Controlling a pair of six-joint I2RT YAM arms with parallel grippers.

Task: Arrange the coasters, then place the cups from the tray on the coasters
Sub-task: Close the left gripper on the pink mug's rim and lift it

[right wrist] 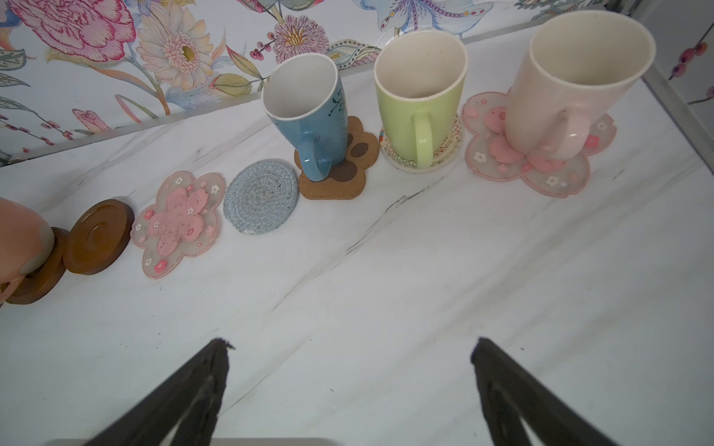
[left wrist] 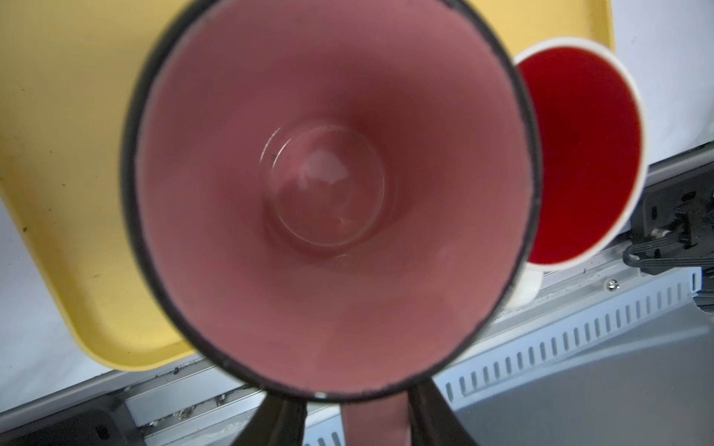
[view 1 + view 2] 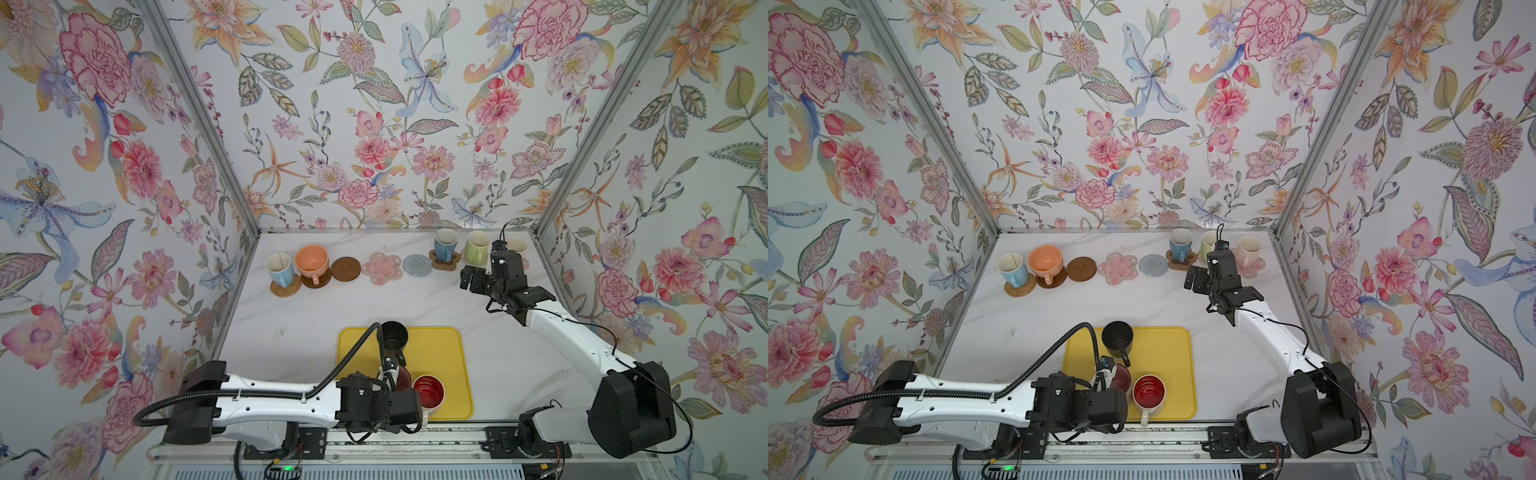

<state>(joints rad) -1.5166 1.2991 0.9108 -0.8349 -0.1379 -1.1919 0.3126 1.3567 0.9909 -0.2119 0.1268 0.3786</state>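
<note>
1. In both top views, I find the left arm [image 3: 270, 399] lying low along the front rail [image 3: 415, 448]. Its wrist is bent over the near-left part of the yellow tray [image 3: 444, 349], directly above a pink-lined cup [image 3: 404, 380]. The black cup [image 3: 394, 334] stands at the tray's far edge, and the red-inside white cup [image 3: 429, 390] is just beside the pink-lined one.
2. In the same views, the right arm [image 3: 557, 328] reaches toward the far right. The right gripper [image 3: 471, 279] hangs over the tabletop [image 3: 374, 307], just in front of the coaster row along the back wall.
3. In the left wrist view, the left gripper [image 2: 353, 399] straddles what looks like the pink-lined cup's handle [image 2: 373, 424]. One finger sits against it and a sliver of gap shows beside the other. The picture is blurred, so I cannot tell whether the clamp is made. The cup stands on the tray.
4. In the right wrist view, the jaws are spread wide with nothing between them, above white marble-veined tabletop.
   - Occupied ahead: blue cup [image 1: 305, 112] on the brown paw coaster [image 1: 355, 170], green cup [image 1: 421, 92] on the clear round coaster [image 1: 444, 154], and pale pink cup [image 1: 572, 85] on a pink flower coaster [image 1: 541, 177].
   - Unoccupied: grey round coaster [image 1: 260, 197], second pink flower coaster [image 1: 177, 222] and dark brown disc [image 1: 96, 237].
5. For the room, floral wallpaper [image 3: 374, 104] covers three walls, with aluminium posts [image 3: 199, 116] at the corners.
</note>
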